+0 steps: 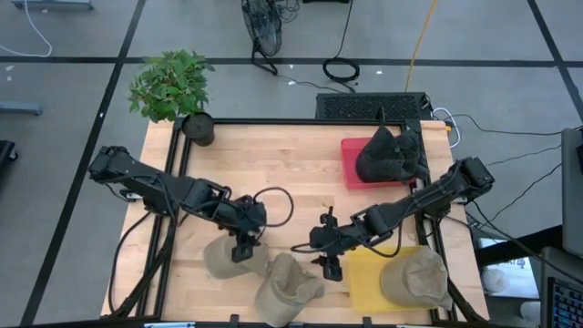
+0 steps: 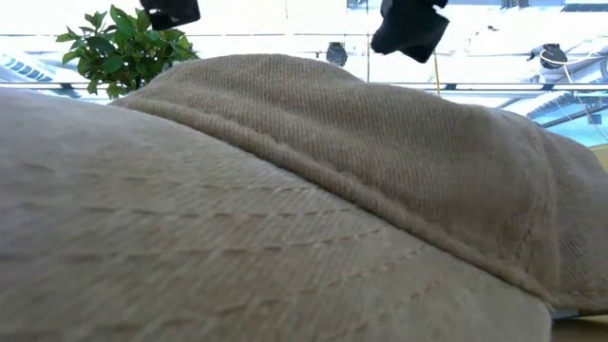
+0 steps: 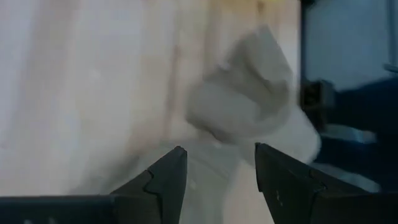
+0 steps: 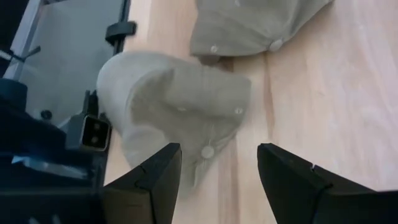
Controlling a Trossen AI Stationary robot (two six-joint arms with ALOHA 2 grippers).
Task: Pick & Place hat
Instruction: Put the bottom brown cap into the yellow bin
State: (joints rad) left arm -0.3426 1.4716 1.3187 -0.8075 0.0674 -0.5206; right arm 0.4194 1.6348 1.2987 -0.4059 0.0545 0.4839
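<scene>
Three beige hats lie crown up on the wooden table: one (image 1: 219,261) at the front left, one (image 1: 287,290) at the front edge, which fills the low view (image 2: 285,190), and one (image 1: 416,278) on a yellow mat (image 1: 366,284). My left gripper (image 1: 241,248) hovers open above the front-left hat's right side; its wrist view shows a beige hat (image 3: 249,106) ahead of its fingers. My right gripper (image 1: 330,266) hovers open just right of the front-edge hat (image 4: 174,106), pointing down toward it, with nothing between its fingers.
Dark hats (image 1: 392,155) are piled on a red mat (image 1: 351,164) at the back right. A potted plant (image 1: 173,87) stands at the back left corner. Bare wood lies between the red mat and the beige hats.
</scene>
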